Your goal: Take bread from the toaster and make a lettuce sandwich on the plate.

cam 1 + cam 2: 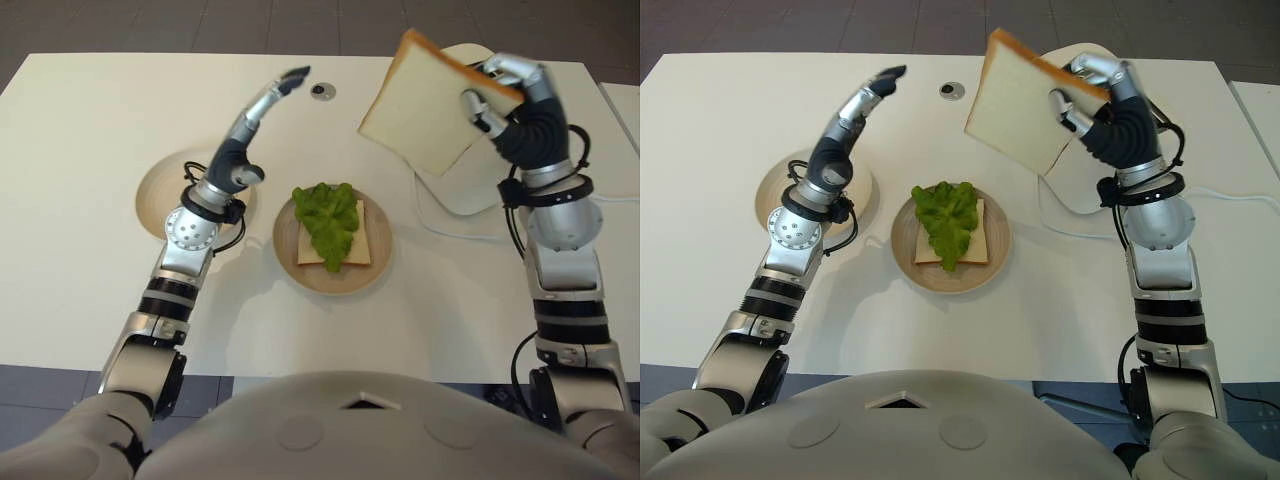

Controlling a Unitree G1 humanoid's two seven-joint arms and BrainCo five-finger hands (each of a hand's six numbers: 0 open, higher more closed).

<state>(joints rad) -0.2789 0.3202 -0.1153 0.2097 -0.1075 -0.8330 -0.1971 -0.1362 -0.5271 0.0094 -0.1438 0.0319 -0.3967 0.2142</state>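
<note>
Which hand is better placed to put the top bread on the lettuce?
Right. The right hand grips the bread, raised near the plate with the lettuce. The left hand is open and points away.

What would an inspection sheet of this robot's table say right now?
Surface: white table.
Job's things: round wooden plate carries a bread slice topped with green lettuce leaf; second bread slice raised beside the white toaster.
Clutter: another round wooden dish at left; small metal grommet.
Hands: left hand open above that dish; right hand grips the raised slice.
Cables: white cord from toaster across table.
Surroundings: grey tiled floor.
</note>
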